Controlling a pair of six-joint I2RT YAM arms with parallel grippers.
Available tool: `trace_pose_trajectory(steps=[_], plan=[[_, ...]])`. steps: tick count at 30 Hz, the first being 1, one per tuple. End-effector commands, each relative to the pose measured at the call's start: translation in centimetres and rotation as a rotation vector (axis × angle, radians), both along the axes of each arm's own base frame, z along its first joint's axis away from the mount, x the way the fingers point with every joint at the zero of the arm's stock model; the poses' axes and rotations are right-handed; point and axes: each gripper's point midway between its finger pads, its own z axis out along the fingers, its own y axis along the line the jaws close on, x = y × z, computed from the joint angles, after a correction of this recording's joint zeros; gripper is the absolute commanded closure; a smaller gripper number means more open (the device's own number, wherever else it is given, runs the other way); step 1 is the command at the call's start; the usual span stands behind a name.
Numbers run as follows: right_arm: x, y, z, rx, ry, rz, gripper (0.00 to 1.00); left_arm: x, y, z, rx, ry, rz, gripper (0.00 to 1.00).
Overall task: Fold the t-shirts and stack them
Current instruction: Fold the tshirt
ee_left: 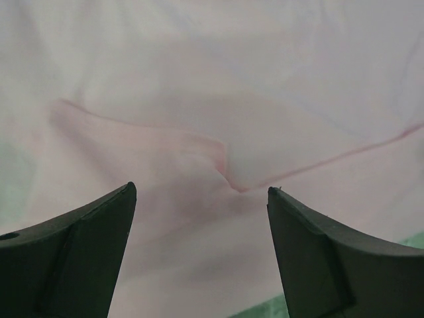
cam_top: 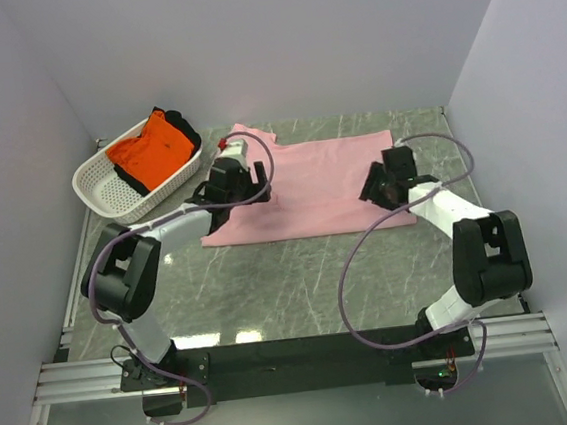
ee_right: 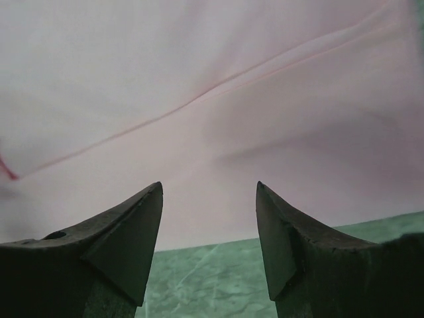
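A light pink t-shirt [cam_top: 311, 185] lies folded flat across the middle of the table, and it fills the left wrist view [ee_left: 212, 99] and the right wrist view [ee_right: 212, 86]. My left gripper [cam_top: 229, 190] hovers over its left part, jaws open, nothing between them [ee_left: 202, 192]. Over the shirt's right edge my right gripper [cam_top: 381, 185] is open and empty too [ee_right: 209, 189]. A bright orange t-shirt [cam_top: 152, 150] sits in the basket at the back left.
The white perforated basket [cam_top: 110, 189] stands at the back left and also holds a dark garment [cam_top: 183, 128]. Green marble tabletop [cam_top: 290, 282] stretches in front of the pink shirt. Walls close in on three sides.
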Motion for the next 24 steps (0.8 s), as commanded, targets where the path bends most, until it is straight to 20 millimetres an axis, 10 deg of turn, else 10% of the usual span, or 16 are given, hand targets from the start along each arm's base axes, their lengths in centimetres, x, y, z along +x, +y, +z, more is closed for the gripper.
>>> trace_pose_trajectory(steps=[1, 13, 24], plan=[[-0.1, 2.8, -0.1, -0.026, -0.017, 0.069, 0.35, -1.5, -2.0, -1.5, -0.035, 0.035, -0.04, 0.14], [-2.7, 5.9, -4.9, -0.085, 0.116, 0.163, 0.35, -6.5, -1.0, -10.0, -0.027, 0.264, -0.012, 0.14], [-6.1, 5.5, -6.0, -0.126, 0.194, 0.181, 0.35, -11.6, 0.4, -13.8, -0.014, 0.377, -0.003, 0.14]])
